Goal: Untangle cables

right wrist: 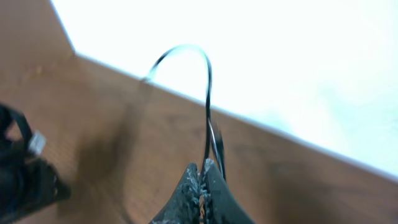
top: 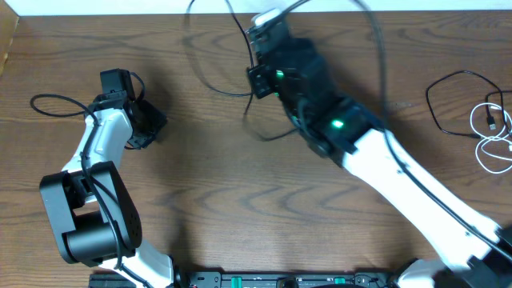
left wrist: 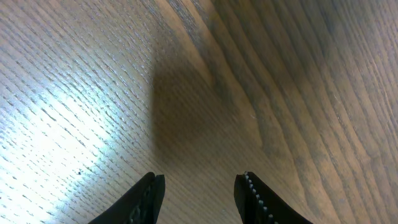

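**A:** Right gripper [right wrist: 202, 171] up close; fingers pressed together, pinching the black cable [right wrist: 208, 112]; its length runs straight out from the tips, then arcs over.

**B:** And the white cable [top: 498, 140]?

**A:** Far right of that gripper, coiled on the table [top: 240, 200]; I'd pull away from it.

**B:** Left gripper [left wrist: 199, 186]?

**A:** Spread, empty, well left of the right gripper; the right arm's nearer.

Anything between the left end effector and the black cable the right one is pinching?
Nothing visible. Only bare table lies between the left end effector and the black cable, which the right end effector pinches.
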Robot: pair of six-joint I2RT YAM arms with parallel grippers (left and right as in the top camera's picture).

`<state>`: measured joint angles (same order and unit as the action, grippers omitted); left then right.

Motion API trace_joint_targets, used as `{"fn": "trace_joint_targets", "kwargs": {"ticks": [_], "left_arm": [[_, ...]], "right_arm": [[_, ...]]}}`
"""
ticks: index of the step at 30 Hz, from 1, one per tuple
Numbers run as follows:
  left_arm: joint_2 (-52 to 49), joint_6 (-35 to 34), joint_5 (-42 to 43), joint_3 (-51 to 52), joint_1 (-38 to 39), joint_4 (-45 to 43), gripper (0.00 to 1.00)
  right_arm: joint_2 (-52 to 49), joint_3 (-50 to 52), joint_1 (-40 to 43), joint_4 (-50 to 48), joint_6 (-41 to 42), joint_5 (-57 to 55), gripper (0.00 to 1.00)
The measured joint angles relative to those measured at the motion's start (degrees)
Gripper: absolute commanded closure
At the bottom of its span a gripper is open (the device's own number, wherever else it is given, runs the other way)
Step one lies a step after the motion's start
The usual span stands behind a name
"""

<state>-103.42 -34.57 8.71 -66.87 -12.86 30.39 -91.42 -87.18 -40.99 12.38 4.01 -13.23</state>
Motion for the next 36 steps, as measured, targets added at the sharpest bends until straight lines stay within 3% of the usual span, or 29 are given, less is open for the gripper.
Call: {"fn": "trace_joint_targets", "kwargs": {"ticks": [7, 8, 10, 11, 14, 16, 20, 22, 23, 27, 36], "left_arm": [[0.0, 0.0, 0.0, 0.0, 0.0, 0.0, 0.58], [0.0, 0.0, 0.0, 0.0, 0.0, 0.0, 0.58], [0.0, 0.0, 0.0, 0.0, 0.0, 0.0, 0.58], [0.0, 0.0, 0.0, 0.0, 0.0, 0.0, 0.58], [0.0, 0.0, 0.0, 0.0, 0.02, 0.0, 0.58], [0.0, 0.0, 0.0, 0.0, 0.0, 0.0, 0.58], [0.0, 0.0, 0.0, 0.0, 0.02, 0.0, 0.58], [0.0, 0.0, 0.0, 0.0, 0.0, 0.02, 0.58], [0.0, 0.0, 0.0, 0.0, 0.0, 0.0, 0.58], [0.0, 0.0, 0.0, 0.0, 0.0, 0.02, 0.58], [0.0, 0.0, 0.0, 0.0, 0.0, 0.0, 0.58]], "right_arm": [[4.83, 0.0, 0.0, 0.17, -6.08, -4.22, 0.99], [4.85, 0.0, 0.0, 0.22, -6.62, -4.52, 0.94], [4.79, 0.0, 0.0, 0.96, -7.06, -4.76, 0.67], [4.72, 0.02, 0.0, 1.49, -7.56, -4.85, 0.59], [4.17, 0.0, 0.0, 3.21, -8.33, -5.09, 0.52], [3.28, 0.02, 0.0, 4.0, -8.61, -5.27, 0.42], [0.2, 0.02, 0.0, 4.92, -8.92, -5.55, 0.13], [-2.08, 0.02, 0.0, 5.01, -9.11, -5.68, 0.06], [-2.97, 0.02, 0.0, 5.01, -9.11, -5.66, 0.05], [-8.02, 0.02, -0.07, 5.75, -8.26, -3.13, 0.19], [-19.19, 0.02, -0.11, 4.79, -10.75, 1.11, 0.3]]}}
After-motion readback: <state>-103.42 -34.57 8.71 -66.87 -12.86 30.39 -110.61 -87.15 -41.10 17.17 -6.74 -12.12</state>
